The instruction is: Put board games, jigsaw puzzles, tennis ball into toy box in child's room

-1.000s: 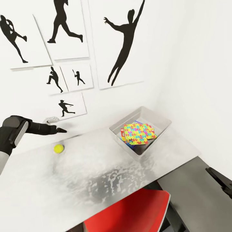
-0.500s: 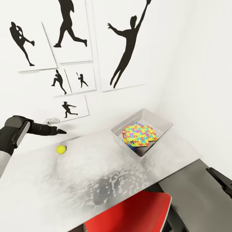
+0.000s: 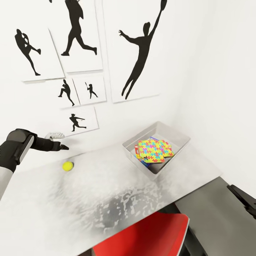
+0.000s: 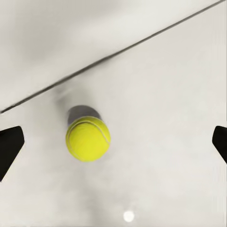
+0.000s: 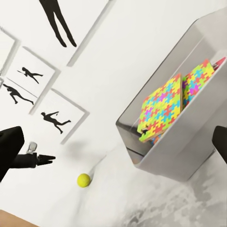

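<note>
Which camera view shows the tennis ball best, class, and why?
The left wrist view: the tennis ball sits large and sharp between the open fingertips, seam visible. The head view and right wrist view show it as a small yellow dot on the table.

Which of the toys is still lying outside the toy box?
The tennis ball, alone on the table by the left gripper; the jigsaw puzzles lie inside the toy box.

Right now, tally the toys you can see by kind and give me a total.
Tennis ball on the table: 1
Jigsaw puzzles in the toy box: 2
Game boxes under them: partly hidden, count unclear
Total clearly seen: 3
</note>
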Robot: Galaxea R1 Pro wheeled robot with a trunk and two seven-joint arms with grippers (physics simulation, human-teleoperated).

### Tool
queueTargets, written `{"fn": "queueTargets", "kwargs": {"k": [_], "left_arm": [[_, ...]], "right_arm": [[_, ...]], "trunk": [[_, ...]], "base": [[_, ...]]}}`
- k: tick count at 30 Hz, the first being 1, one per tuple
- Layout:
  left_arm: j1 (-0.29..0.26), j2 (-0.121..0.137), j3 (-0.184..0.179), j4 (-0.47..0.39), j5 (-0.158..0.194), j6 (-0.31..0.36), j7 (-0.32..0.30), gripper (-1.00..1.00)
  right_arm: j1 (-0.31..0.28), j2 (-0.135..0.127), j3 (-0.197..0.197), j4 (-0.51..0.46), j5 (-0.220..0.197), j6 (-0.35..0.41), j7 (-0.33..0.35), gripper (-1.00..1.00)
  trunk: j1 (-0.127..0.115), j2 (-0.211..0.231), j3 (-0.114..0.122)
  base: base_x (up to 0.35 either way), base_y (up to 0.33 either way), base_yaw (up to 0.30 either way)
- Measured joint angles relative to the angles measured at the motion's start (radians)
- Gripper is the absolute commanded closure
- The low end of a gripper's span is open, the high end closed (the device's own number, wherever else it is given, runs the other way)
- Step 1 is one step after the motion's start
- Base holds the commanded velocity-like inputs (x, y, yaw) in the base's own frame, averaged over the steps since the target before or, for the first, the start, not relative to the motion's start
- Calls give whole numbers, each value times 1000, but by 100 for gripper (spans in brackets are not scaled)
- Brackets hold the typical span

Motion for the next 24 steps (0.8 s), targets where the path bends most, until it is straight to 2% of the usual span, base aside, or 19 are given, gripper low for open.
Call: {"fn": "queueTargets", "kwargs": {"k": [10, 14, 20, 24], "left_arm": [[24, -6, 0, 0, -2, -1, 46, -100], [34, -8, 0, 12, -1, -8, 90, -100], [38, -44, 1, 72, -1, -14, 163, -100], [38, -73, 3, 101, -1, -29, 214, -100]], "right_arm": [[0, 0, 2, 0, 0, -4, 0, -100], [0, 0, 2, 0, 0, -11, 0, -100], [0, 3, 5, 0, 8, -27, 0, -100], [0, 2, 17, 0, 28, -34, 0, -100]], "trunk": [[0, 0, 15], [0, 0, 17], [0, 0, 17], [0, 0, 17]], "base": [[0, 0, 27], [0, 0, 17], [0, 0, 3], [0, 0, 0]]}}
